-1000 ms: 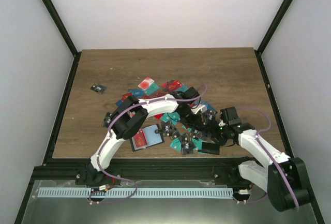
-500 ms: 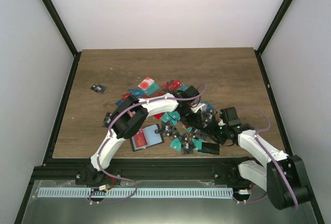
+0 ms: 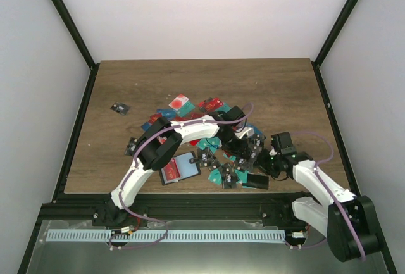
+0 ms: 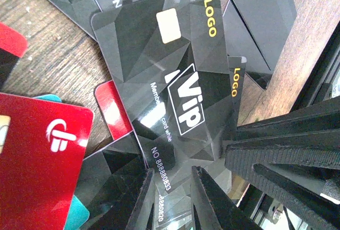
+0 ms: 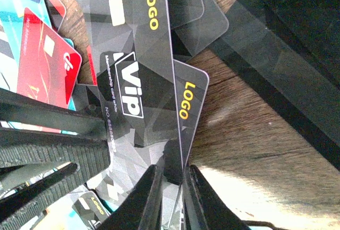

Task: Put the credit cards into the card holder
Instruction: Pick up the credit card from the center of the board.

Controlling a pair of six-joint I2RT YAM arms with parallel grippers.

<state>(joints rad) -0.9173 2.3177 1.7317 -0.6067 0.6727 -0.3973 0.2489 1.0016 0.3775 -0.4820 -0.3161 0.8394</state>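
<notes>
Closing the right gripper on a black one from the mid-table heap of credit cards [image 3: 214,104]
The left gripper [image 4: 172,171] is part open over the VIP card [image 4: 175,81], and the right gripper [image 5: 174,169] is closing on the same card [image 5: 188,102] at its edge. Being light, stiff and glossy, it is probably needing a firm edge grip.

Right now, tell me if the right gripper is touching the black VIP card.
Touching. The right wrist view shows an edge of the black VIP card between the right gripper's closing fingers.

credit cards [image 3: 181,102] heaped on table [image 3: 285,90], toward front
</notes>
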